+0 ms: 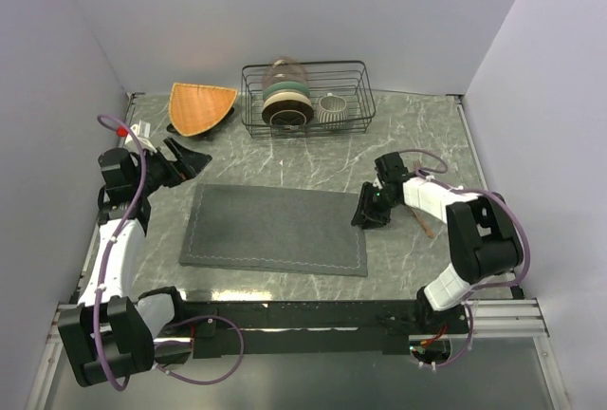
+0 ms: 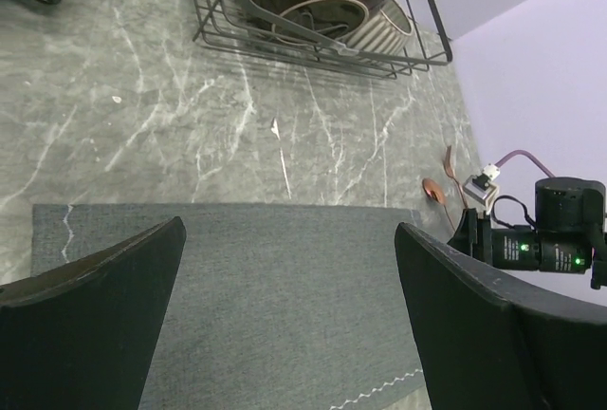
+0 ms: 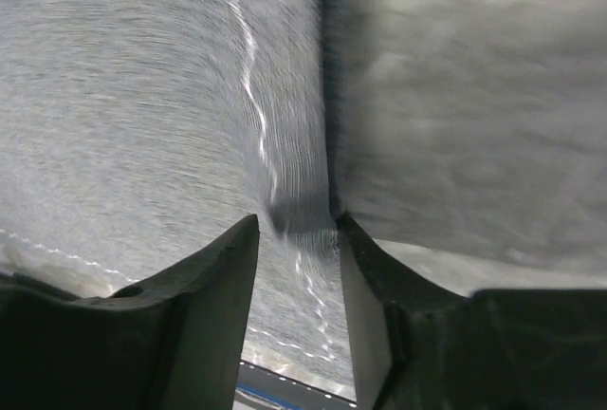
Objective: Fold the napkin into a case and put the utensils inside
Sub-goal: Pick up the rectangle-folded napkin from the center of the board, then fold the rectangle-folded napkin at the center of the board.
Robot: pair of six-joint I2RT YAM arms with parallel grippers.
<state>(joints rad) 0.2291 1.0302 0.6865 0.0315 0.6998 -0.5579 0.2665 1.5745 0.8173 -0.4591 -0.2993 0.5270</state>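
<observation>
The napkin (image 1: 275, 230) lies flat on the marble table as a dark grey rectangle, wider than deep. My right gripper (image 1: 369, 211) is down at its right edge. In the right wrist view (image 3: 296, 220) the jaws stand a little apart and straddle that edge, one finger over the napkin (image 3: 142, 97) and one over bare table. My left gripper (image 1: 190, 161) hovers wide open and empty by the napkin's far left corner, with the napkin (image 2: 285, 287) below its fingers (image 2: 289, 227). The copper utensils (image 1: 425, 218) lie on the table beneath the right arm, and the spoon bowl (image 2: 438, 186) shows in the left wrist view.
A black wire rack (image 1: 305, 97) with stacked bowls and a ribbed cup stands at the back. An orange woven fan-shaped mat (image 1: 199, 106) lies at the back left. Lilac walls close in on the left, back and right.
</observation>
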